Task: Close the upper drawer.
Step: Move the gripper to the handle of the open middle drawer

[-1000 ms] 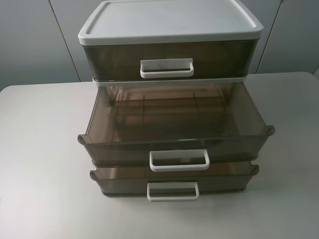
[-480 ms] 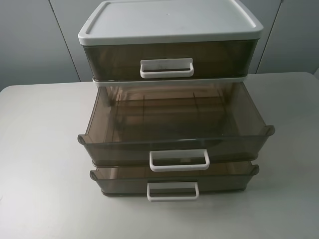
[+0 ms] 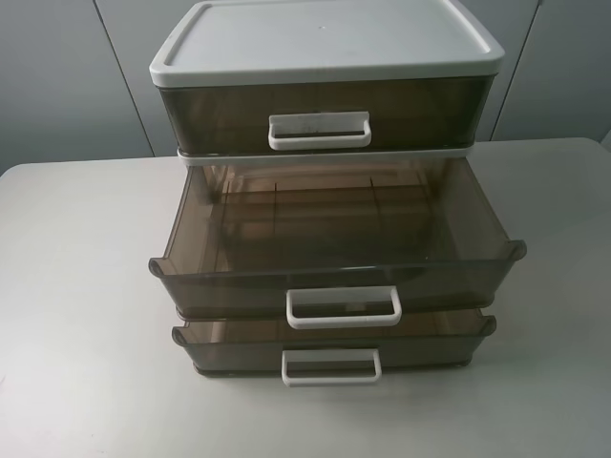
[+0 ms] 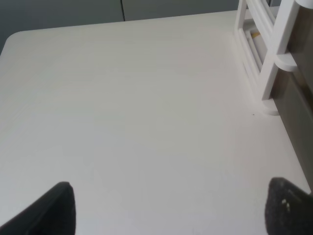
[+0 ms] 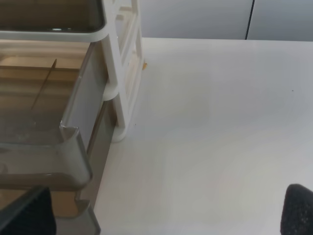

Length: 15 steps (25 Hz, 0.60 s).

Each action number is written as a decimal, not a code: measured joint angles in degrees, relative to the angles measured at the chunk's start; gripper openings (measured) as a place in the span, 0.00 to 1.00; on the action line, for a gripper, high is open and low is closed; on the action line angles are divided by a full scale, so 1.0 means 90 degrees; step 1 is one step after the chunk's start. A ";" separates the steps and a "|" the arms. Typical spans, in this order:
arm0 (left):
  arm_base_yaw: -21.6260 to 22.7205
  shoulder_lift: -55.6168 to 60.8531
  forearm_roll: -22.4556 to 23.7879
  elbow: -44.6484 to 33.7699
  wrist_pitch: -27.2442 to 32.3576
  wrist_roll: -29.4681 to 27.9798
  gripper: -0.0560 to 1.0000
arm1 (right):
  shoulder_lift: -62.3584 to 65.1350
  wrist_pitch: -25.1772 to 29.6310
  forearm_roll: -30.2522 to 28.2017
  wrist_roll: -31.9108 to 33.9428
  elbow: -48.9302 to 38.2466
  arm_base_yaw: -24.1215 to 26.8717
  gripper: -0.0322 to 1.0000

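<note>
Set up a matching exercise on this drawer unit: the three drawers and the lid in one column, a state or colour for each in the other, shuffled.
Things:
1. top drawer
2. middle drawer
3. bottom drawer
4. lid

States:
A. pulled far out
B. white
C. shut
D. pulled well out, under another open drawer

Pairs: 1-C, 2-A, 3-D, 4-B

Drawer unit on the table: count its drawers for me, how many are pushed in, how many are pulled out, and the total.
Pushed in: 1, the top drawer.
Pulled out: 2, the middle drawer far out and the bottom drawer well out too.
Total: 3 drawers.
</note>
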State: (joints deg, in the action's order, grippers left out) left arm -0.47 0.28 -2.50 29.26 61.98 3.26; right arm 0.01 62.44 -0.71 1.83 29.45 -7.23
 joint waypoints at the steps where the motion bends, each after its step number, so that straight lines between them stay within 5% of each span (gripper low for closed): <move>1: 0.0000 0.0000 0.0000 0.0000 0.0000 0.0000 0.75 | 0.0000 0.0000 0.0000 0.0000 0.0000 0.0000 0.71; 15: 0.0000 0.0000 0.0000 0.0000 0.0000 0.0000 0.75 | -0.1110 -0.0212 0.0079 0.0968 0.0368 0.0000 0.71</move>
State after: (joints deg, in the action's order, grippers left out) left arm -0.47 0.28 -2.50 29.26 61.98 3.26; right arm -9.97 60.53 0.00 10.54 32.77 -7.23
